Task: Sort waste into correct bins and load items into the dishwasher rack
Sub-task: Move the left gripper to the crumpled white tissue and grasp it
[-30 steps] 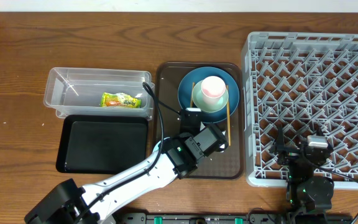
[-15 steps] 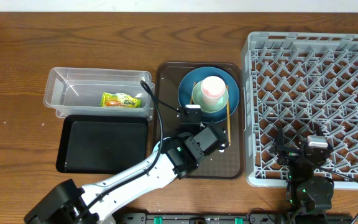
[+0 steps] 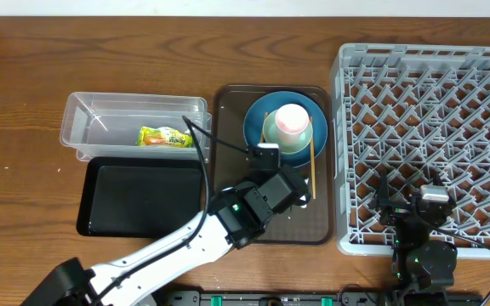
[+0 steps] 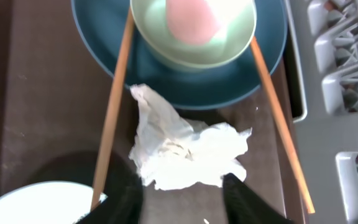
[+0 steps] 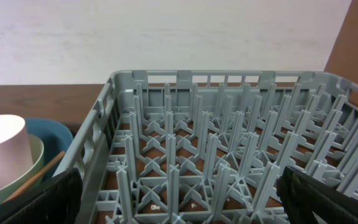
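My left gripper (image 4: pixel 182 198) is open, low over the brown serving tray (image 4: pixel 36 106). Its fingers (image 4: pixel 126 199) straddle the near edge of the crumpled white tissue (image 4: pixel 188 152). Just beyond lies the dark-blue plate (image 4: pixel 166 78) holding the pale-green bowl (image 4: pixel 148 31) with the white-pink cup (image 4: pixel 191 12) in it. A chopstick (image 4: pixel 114 106) lies on each side of the tissue. The pale dish (image 4: pixel 30 202) shows at the bottom left. The yellow-green wrapper (image 3: pixel 164 136) lies in the clear tub (image 3: pixel 100 115). My right gripper (image 5: pixel 185 199) is open and empty above the grey rack (image 5: pixel 229 137).
The black tray (image 3: pixel 143 197) lies in front of the clear tub, left of the brown tray (image 3: pixel 232 127). The rack (image 3: pixel 432 127) fills the right side, its wall close to the brown tray. My left arm (image 3: pixel 177 246) crosses the table's front.
My left arm has swung slightly to the left while its gripper stays over the brown tray near the plate. The right arm has not moved.
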Robot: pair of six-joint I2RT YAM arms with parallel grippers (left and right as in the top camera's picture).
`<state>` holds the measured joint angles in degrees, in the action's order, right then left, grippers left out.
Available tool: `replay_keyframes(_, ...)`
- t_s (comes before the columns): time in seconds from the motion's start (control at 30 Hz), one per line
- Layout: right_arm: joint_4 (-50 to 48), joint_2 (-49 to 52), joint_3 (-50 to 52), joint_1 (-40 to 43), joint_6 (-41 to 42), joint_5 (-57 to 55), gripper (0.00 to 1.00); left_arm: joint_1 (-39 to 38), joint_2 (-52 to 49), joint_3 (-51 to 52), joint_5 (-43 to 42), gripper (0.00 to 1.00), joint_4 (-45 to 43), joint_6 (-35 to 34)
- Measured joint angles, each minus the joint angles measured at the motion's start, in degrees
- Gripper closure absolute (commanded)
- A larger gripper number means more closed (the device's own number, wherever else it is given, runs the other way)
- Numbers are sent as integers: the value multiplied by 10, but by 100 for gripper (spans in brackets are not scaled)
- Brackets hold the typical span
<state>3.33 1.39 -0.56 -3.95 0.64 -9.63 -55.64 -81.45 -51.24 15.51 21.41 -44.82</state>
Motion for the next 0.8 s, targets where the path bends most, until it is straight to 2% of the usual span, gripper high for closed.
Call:
replay_keyframes(0.17,0,0,0,0,0,0,1,0,-42,0,-6,47,0,-2)
replay_keyframes(0.27,0,0,0,0,0,0,1,0,-60,0,-5,38,-5,-1)
replay_keyframes(0.43,0,0,0,0,0,0,1,0,-78,0,-3,33,-19,9)
replay_keyframes(0.8,0,0,0,0,0,0,1,0,-107,0,-3,33,-40,32)
